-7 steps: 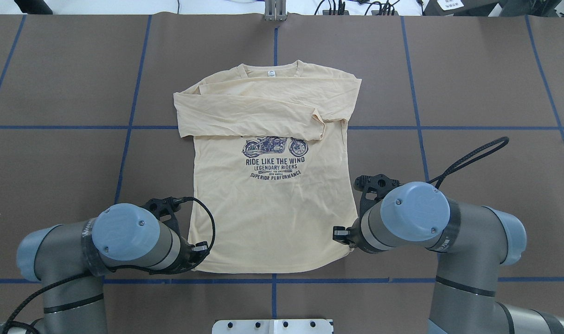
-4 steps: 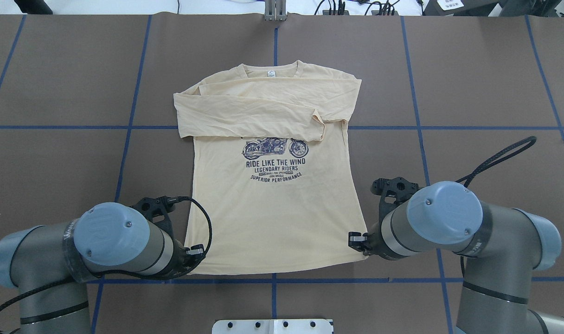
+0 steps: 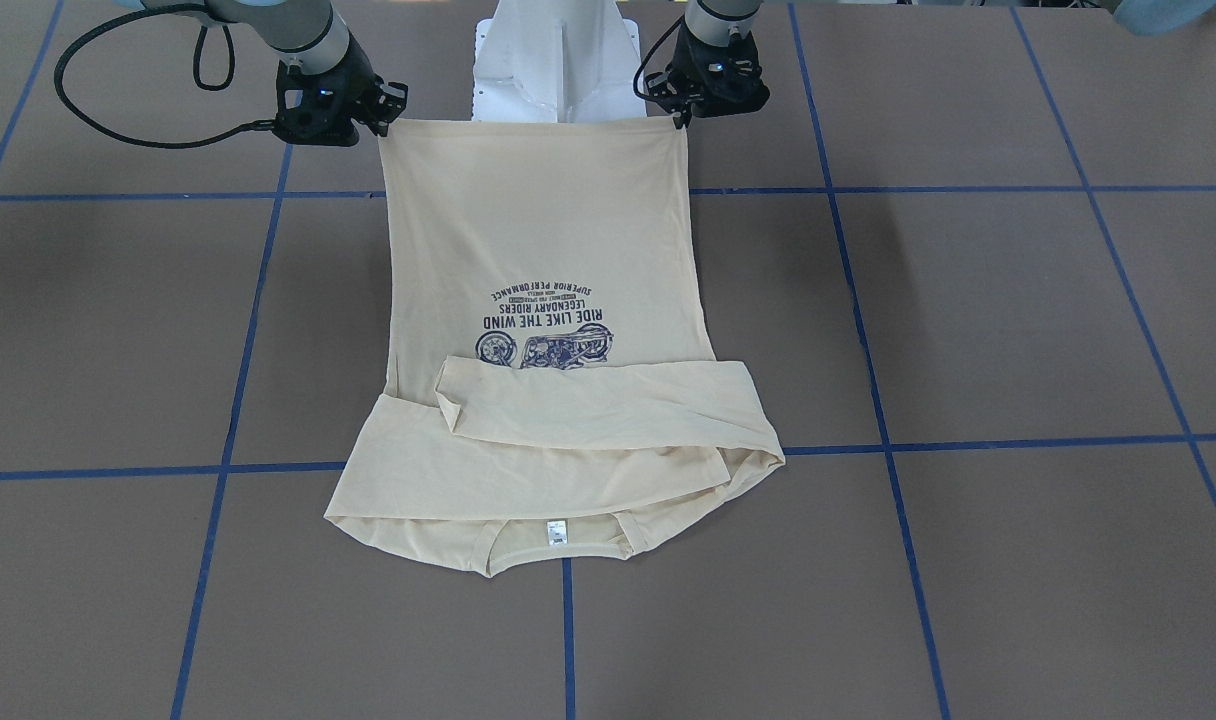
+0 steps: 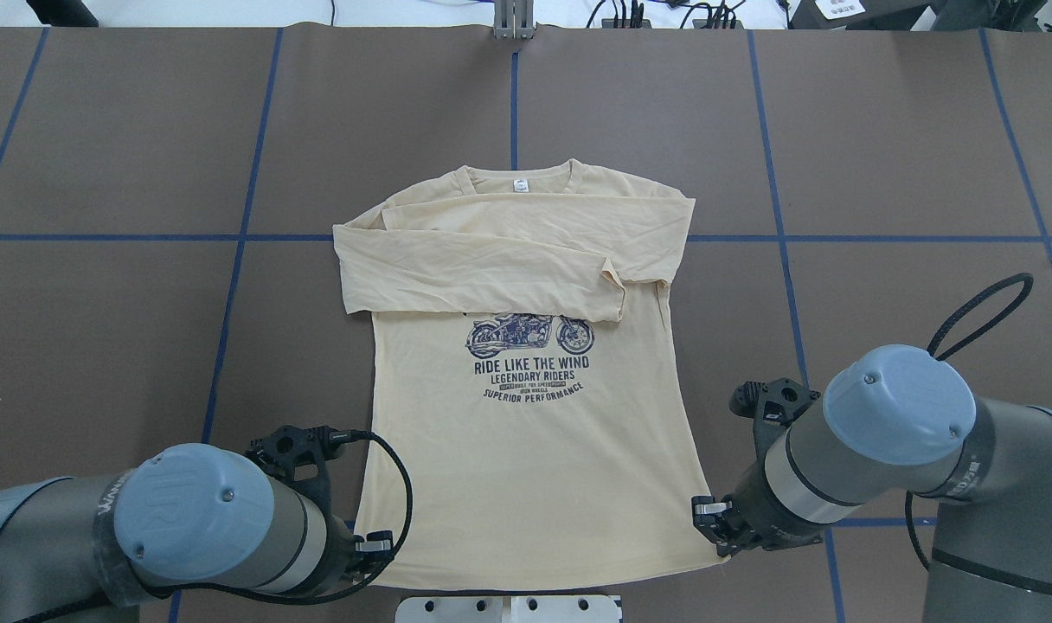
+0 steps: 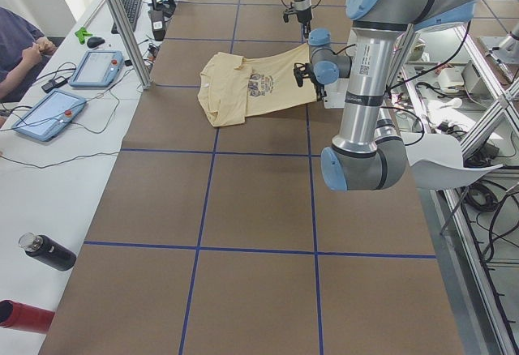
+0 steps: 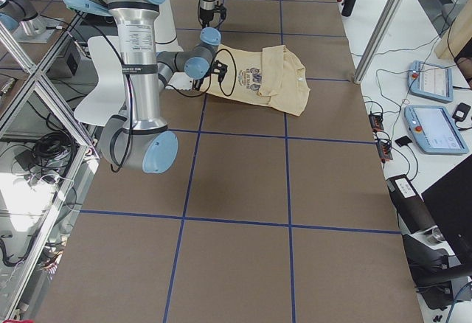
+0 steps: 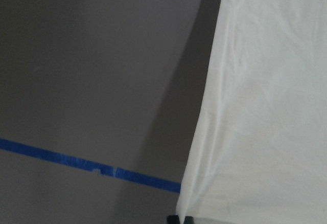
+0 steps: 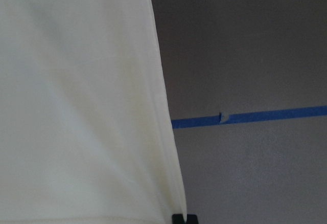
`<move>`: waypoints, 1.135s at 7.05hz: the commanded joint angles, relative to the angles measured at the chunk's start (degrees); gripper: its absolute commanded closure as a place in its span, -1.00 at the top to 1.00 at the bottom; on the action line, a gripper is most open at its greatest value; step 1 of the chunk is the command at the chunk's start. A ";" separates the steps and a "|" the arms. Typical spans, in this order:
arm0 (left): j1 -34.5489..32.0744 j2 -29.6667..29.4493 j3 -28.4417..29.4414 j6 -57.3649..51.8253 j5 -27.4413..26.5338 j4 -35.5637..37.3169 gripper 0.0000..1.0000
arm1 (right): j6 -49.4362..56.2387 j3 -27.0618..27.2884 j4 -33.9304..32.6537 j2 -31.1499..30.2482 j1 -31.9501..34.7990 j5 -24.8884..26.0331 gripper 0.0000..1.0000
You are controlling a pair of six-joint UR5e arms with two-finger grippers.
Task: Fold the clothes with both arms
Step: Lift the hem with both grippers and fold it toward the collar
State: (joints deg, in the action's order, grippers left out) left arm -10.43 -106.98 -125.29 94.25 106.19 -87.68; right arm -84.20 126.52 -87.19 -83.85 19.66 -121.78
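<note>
The clothes are one cream-yellow shirt [image 4: 526, 467] with a navy motorcycle print, collar pointing away from the robot and both sleeves [image 4: 483, 268] folded across the chest. My left gripper [image 4: 372, 554] is shut on the hem's left corner, and my right gripper [image 4: 708, 528] is shut on the hem's right corner. In the front-facing view the hem hangs taut between the left gripper [image 3: 683, 118] and the right gripper [image 3: 383, 120], raised off the table, while the collar end [image 3: 553, 530] lies flat. Each wrist view shows a side edge of the shirt [image 7: 265, 106] [image 8: 76, 106] running down to a fingertip.
The brown table [image 4: 145, 173] carries blue tape grid lines. The white pedestal base [image 4: 509, 608] sits just behind the raised hem. A side bench holds tablets [image 5: 97, 67], a bottle [image 5: 47, 251] and a seated person's arm [image 5: 20, 47]. Metal posts [image 5: 122, 23] stand at the table's far edge.
Both arms have drawn back toward the robot's base with the hem corners held. The whole shirt has slid toward the robot, and the grippers have spread slightly wider apart.
</note>
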 commanded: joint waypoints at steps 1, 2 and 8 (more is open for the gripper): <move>-1.94 -0.34 -0.75 -0.03 0.16 0.06 -1.00 | 0.87 -0.13 0.62 0.78 2.99 0.56 -1.00; -5.88 -0.69 -0.49 -0.20 0.24 -0.03 -1.00 | 0.97 -1.79 0.54 4.79 7.46 1.01 -1.00; -33.84 -12.53 13.54 -15.82 4.90 -0.82 -1.00 | 13.53 -16.20 0.89 19.75 27.86 0.75 -1.00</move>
State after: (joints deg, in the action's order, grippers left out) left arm -39.65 -117.10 -116.04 82.19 110.79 -88.29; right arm -72.60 112.83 -86.40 -66.66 43.46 -120.88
